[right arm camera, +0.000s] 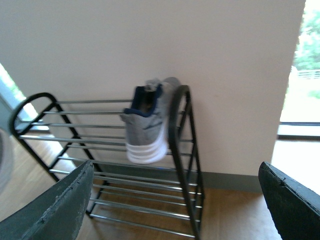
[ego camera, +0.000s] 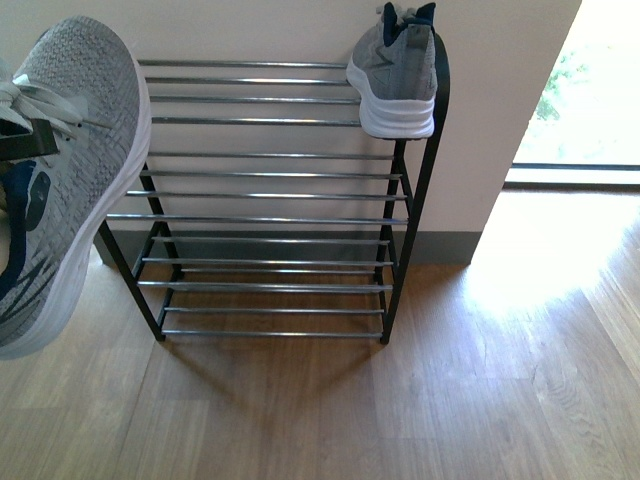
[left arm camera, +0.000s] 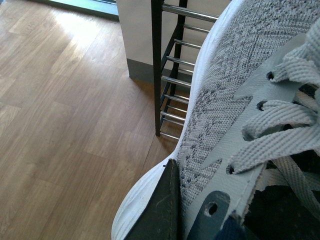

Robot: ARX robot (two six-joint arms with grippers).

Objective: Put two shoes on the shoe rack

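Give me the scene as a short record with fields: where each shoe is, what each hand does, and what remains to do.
placed shoe: grey sneaker on the top tier of the shoe rack, at its right end
held shoe: second sneaker in the air, left of the rack, close to the front camera
left hand: shut on the second sneaker
right hand: open, empty
remaining: second sneaker not yet on the rack
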